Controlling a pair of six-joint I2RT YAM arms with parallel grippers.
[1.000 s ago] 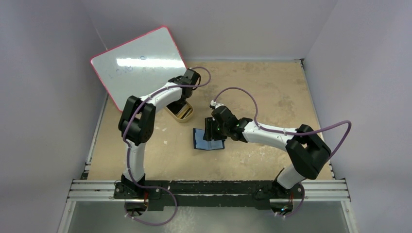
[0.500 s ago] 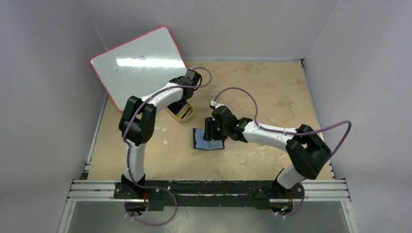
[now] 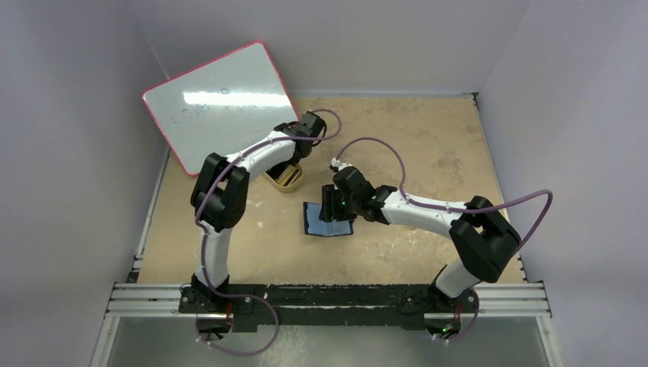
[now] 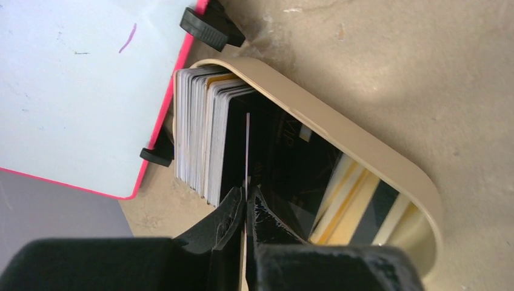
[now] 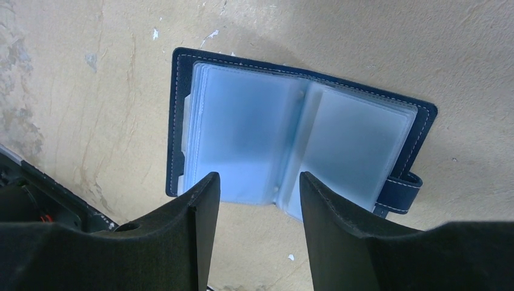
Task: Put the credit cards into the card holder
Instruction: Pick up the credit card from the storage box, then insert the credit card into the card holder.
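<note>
The counter (image 3: 428,153) carries a pink-framed whiteboard (image 3: 221,99) at the rear left. The card holder (image 5: 303,139) lies open, pockets up, near the counter's centre. A gold oval tin (image 4: 363,151) stands just beside the whiteboard, with the credit cards (image 4: 200,133) stacked on edge inside. The left claw (image 4: 245,209) is clamped on a single card (image 4: 248,151), seen edge-on, apparently parted from the stack. The right claw (image 5: 259,182) hangs over the card holder, jaws spread, holding nothing.
</note>
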